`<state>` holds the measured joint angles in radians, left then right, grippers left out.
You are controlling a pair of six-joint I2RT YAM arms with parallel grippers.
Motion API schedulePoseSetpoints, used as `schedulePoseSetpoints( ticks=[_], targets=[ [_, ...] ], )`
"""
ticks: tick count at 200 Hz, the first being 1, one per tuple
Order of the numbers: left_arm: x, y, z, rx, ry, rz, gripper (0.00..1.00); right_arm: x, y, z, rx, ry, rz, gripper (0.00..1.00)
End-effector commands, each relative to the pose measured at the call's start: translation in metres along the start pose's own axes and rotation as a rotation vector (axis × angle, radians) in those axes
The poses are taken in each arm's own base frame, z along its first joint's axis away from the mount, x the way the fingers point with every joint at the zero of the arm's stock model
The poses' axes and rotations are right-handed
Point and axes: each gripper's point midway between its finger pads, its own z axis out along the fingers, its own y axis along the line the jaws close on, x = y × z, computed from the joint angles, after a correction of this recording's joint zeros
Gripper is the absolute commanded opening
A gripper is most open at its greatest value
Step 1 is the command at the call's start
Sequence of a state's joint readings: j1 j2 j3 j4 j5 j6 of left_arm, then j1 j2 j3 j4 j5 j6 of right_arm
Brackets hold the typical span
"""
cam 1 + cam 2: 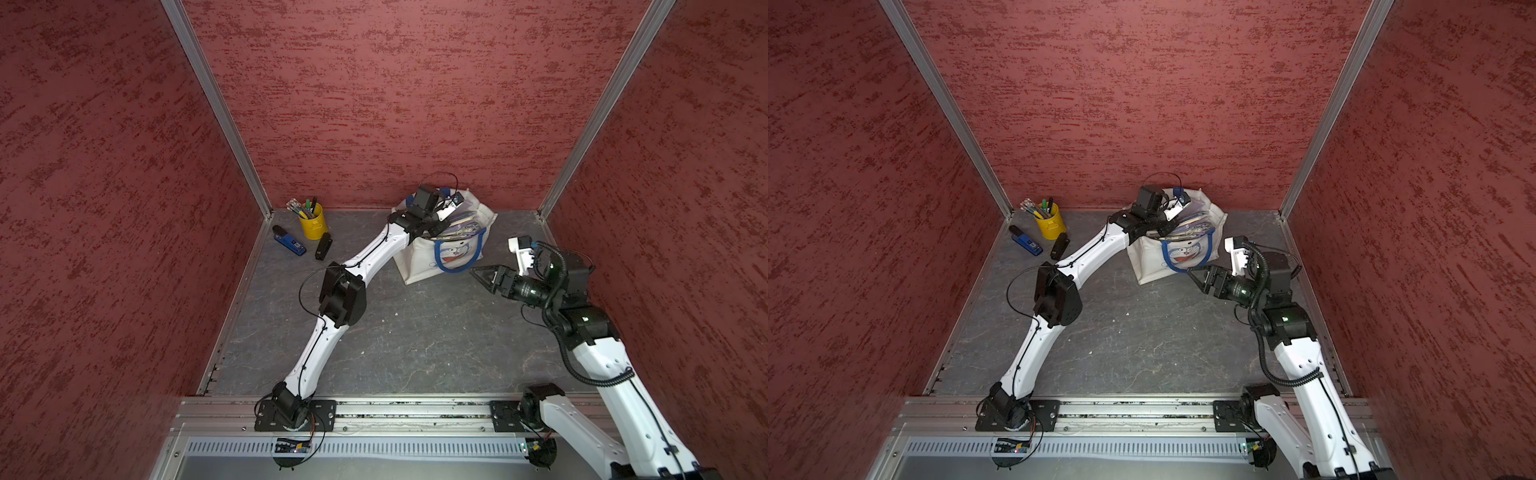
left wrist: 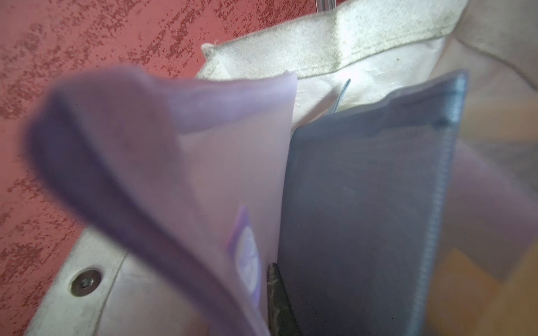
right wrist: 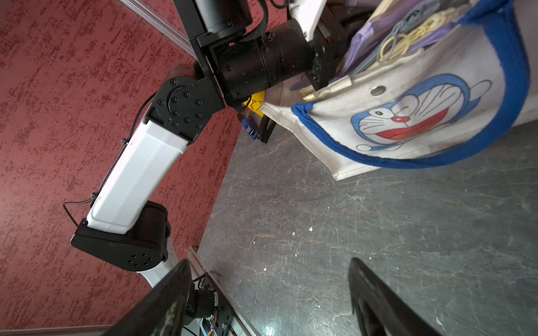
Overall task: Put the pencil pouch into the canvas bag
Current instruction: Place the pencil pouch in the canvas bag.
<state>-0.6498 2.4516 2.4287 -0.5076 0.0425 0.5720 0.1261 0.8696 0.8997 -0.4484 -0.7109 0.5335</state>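
Note:
The white canvas bag, with blue handles and a cat face, stands at the back of the floor in both top views. The translucent purple pencil pouch lies in the bag's mouth, partly above the rim. My left gripper reaches into that mouth against the pouch. Only one dark fingertip shows, wedged between the purple sheet and a dark blue panel; its jaws are hidden. My right gripper hovers open and empty beside the bag's front.
At the back left stand a yellow pen cup, a blue stapler-like tool and a small black block. Red walls close in three sides. A metal rail with both arm bases runs along the front.

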Motion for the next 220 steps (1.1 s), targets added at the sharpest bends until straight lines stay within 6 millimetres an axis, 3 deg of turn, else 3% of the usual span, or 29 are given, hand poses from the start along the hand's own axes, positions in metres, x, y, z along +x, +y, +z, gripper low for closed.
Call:
schedulePoseSetpoints(
  ticks=[1,27,66,83,113,140,162,205,220],
  targets=[
    [-0.016,0.004,-0.015,-0.045,-0.007,0.021,0.28,-0.028,0.014,-0.008,0.016,-0.066,-0.089,0.85],
    [-0.038,0.007,-0.043,-0.042,-0.048,-0.048,0.54,-0.051,0.010,-0.010,0.101,-0.091,-0.131,0.85],
    [-0.070,0.010,-0.104,0.005,-0.121,-0.223,0.71,-0.086,-0.014,-0.012,0.319,-0.089,-0.184,0.85],
    [-0.070,0.014,-0.127,0.005,-0.108,-0.331,0.75,-0.101,-0.025,-0.004,0.375,-0.084,-0.204,0.85],
    [-0.051,0.023,-0.153,-0.058,-0.037,-0.605,0.82,-0.130,-0.046,0.024,0.412,-0.067,-0.253,0.83],
    [-0.015,0.031,-0.157,-0.143,0.065,-0.841,0.84,-0.154,-0.065,0.053,0.428,-0.068,-0.316,0.82],
    [0.013,0.029,-0.148,-0.189,0.133,-0.952,0.84,-0.164,-0.077,0.080,0.411,-0.062,-0.366,0.80],
    [0.047,0.010,-0.127,-0.139,0.234,-1.091,0.82,-0.154,-0.082,0.134,0.336,-0.004,-0.436,0.76],
    [0.052,0.002,-0.123,-0.113,0.247,-1.117,0.77,-0.149,-0.085,0.146,0.335,0.008,-0.449,0.73]
  ],
)
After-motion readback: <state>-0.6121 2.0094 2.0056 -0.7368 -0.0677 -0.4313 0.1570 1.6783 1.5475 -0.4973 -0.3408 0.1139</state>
